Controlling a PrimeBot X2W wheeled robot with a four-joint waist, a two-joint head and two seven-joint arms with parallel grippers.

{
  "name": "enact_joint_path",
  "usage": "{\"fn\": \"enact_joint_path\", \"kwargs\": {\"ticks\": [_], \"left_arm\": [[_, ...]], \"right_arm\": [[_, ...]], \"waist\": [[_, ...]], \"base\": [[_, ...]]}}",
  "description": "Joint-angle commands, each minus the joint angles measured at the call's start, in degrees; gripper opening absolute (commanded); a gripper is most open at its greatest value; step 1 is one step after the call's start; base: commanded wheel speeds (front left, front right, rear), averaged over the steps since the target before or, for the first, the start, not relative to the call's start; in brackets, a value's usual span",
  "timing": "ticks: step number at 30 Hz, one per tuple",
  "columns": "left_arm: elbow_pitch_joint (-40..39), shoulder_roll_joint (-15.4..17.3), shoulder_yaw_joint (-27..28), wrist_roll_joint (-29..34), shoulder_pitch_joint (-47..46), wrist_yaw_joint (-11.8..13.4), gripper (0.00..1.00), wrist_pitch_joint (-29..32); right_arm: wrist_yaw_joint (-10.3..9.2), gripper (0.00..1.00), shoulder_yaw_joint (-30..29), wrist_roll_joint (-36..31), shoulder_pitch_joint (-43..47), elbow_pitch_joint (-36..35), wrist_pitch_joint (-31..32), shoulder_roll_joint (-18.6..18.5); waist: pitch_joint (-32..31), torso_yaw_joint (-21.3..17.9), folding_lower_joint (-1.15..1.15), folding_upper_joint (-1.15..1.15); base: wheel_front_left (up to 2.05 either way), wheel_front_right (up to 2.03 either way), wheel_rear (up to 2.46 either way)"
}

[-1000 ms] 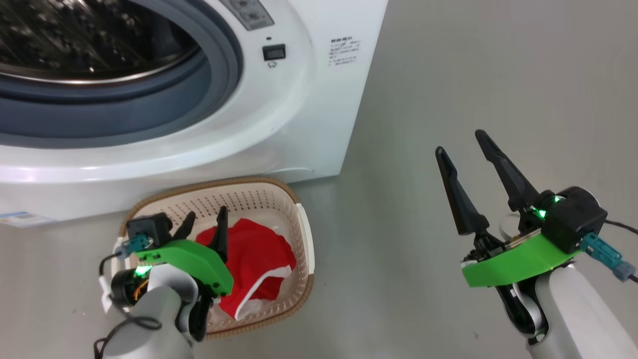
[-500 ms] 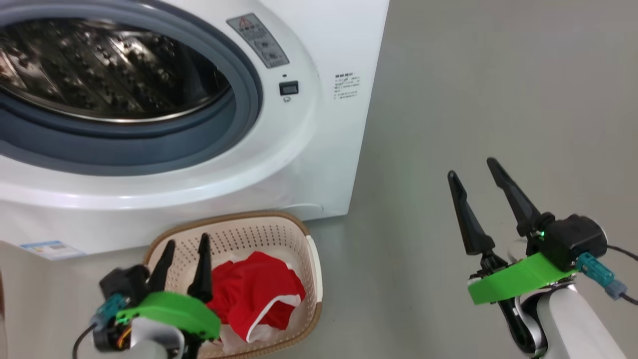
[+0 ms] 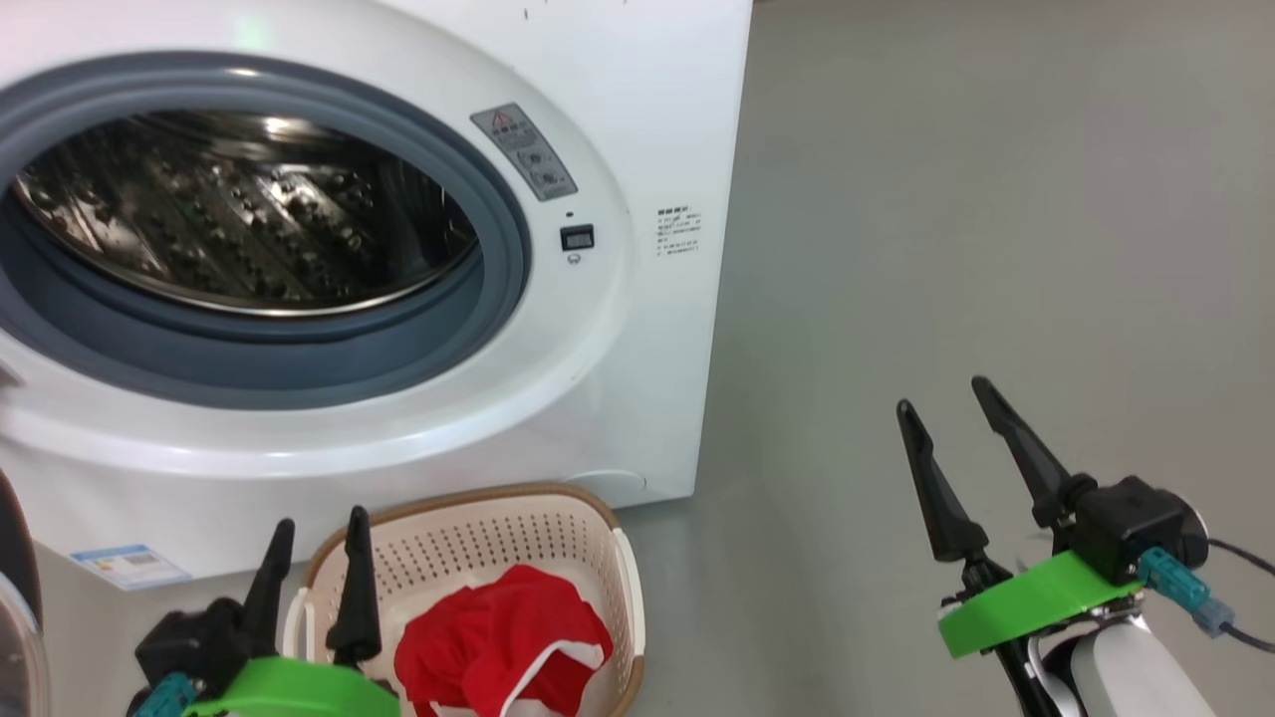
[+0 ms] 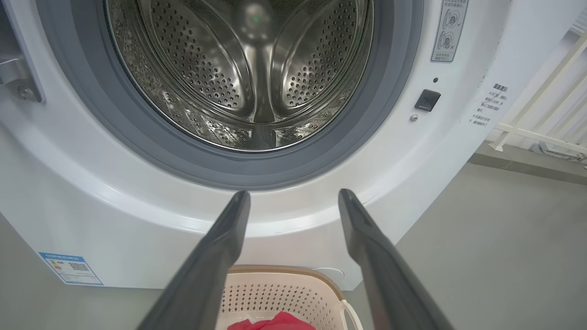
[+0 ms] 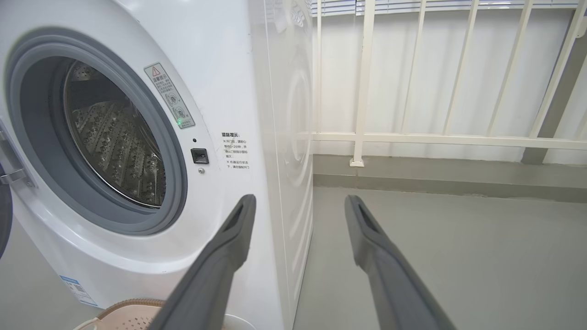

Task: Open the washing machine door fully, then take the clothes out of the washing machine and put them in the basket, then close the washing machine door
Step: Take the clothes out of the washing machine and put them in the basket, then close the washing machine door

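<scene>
Low in the head view, the left pincer (image 3: pixel 317 528) stands with its two dark fingers spread wide and nothing between them, pointing up at the front of the washing machine (image 3: pixel 618 398). The right pincer (image 3: pixel 943 395) is likewise wide open and empty, hovering over bare grey floor (image 3: pixel 946 199) well to the right of the machine. Just beside the left pincer, on the floor against the foot of the machine, sits the basket (image 3: pixel 518 495), cream with a brown rim. Inside it lie the clothes (image 3: pixel 498 642), a bright red bundle with white trim, resting in the near part of the basket. Above, the round mouth of the machine is uncovered, ringed by a grey gasket (image 3: pixel 488 289). The left wrist view looks straight into the steel drum (image 4: pixel 257 68), and the part of it that can be seen holds no fabric, though its nearest lower lip is hidden behind the gasket. The washing machine door (image 3: pixel 12 538) appears as a dark curved sliver at the far left edge of the head view, swung well away from the opening. Behind the machine, the right wrist view shows a pale railing (image 5: pixel 412 137). Judging from this, the door has been opened and the unloading looks finished, with the red garments in the basket. What seems left is the last step, swinging the door back and pressing it closed.
</scene>
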Motion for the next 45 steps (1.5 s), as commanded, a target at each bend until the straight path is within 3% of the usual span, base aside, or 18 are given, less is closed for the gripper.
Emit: {"fn": "enact_joint_path", "kwargs": {"ticks": [1,5,12,45], "left_arm": [[-2.3,0.5,2.1,0.7,0.8,-1.0,1.00,-0.7],[-3.5,0.5,2.2,0.1,3.0,-2.6,1.00,-0.7],[-5.8,0.4,3.0,0.2,5.8,-3.3,1.00,-0.7],[-9.6,1.2,4.0,5.4,9.5,-1.3,1.00,-0.7]], "right_arm": [[0.28,1.00,0.7,-0.1,0.1,-1.0,-0.4,0.2],[0.28,1.00,0.5,-0.3,1.2,-0.6,-0.4,0.4],[0.28,1.00,0.0,-0.7,2.6,-0.4,-0.4,0.5],[0.28,1.00,-1.4,-1.2,4.9,-0.9,-0.4,0.1]], "waist": [[-1.9,-0.2,0.00,0.00],[-3.9,-0.3,0.00,0.00],[-5.8,-0.2,0.00,0.00],[-8.8,-0.2,0.00,0.00]], "base": [[0.00,0.00,0.00],[0.00,0.00,0.00],[0.00,0.00,0.00],[0.00,0.00,0.00]]}}
